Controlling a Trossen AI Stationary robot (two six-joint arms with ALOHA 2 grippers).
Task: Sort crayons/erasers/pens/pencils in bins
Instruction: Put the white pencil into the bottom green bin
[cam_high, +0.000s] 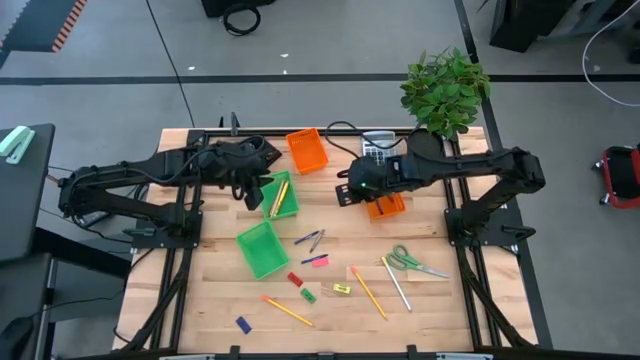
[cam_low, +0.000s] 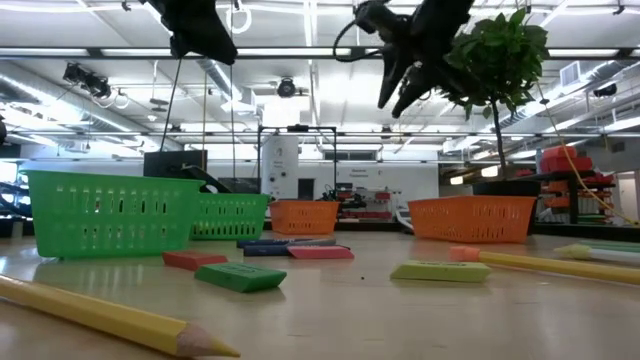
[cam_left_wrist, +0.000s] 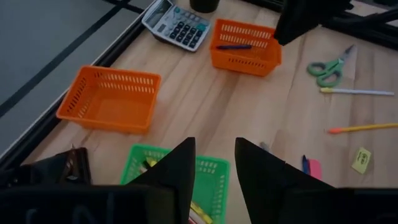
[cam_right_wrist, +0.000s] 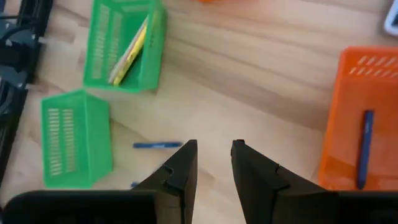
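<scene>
Wooden desk (cam_high: 210, 300) under everything, viewed from above. At lower left, one small blue eraser (cam_high: 242, 324), alone near the edge: light, rubbery, short; best pinched across its narrow sides, grip unlikely to slip. Up at centre left, left gripper (cam_high: 252, 195) hovering over the desk beside the green bin (cam_high: 281, 198) already holding yellow pencils (cam_high: 279, 194); fingers (cam_left_wrist: 180, 168) parted by a narrow gap, nothing between them. Below that, a second green bin (cam_high: 262, 249), seemingly without contents.

Toward the middle: dark pens (cam_high: 312, 241) lying close together, a pink eraser (cam_high: 319, 261), a red eraser (cam_high: 294, 279), a green eraser (cam_high: 308, 295), a yellow eraser (cam_high: 342, 289). Pens probably light, stiff and smooth, prone to roll; best taken at mid-length, across the barrel. Loose pencils (cam_high: 368, 293) low in the frame: long, thin, rigid; a hold near the middle should keep them from tipping.

Upper middle: an orange bin (cam_high: 307, 150). Right of centre: right gripper (cam_high: 343, 194) raised above the desk, fingers (cam_right_wrist: 180, 168) slightly apart and holding nothing, next to the other orange bin (cam_high: 386, 207), one blue pen (cam_right_wrist: 364, 148) inside. Further right: green-handled scissors (cam_high: 412, 262), a calculator (cam_high: 376, 150), a potted plant (cam_high: 447, 90).
</scene>
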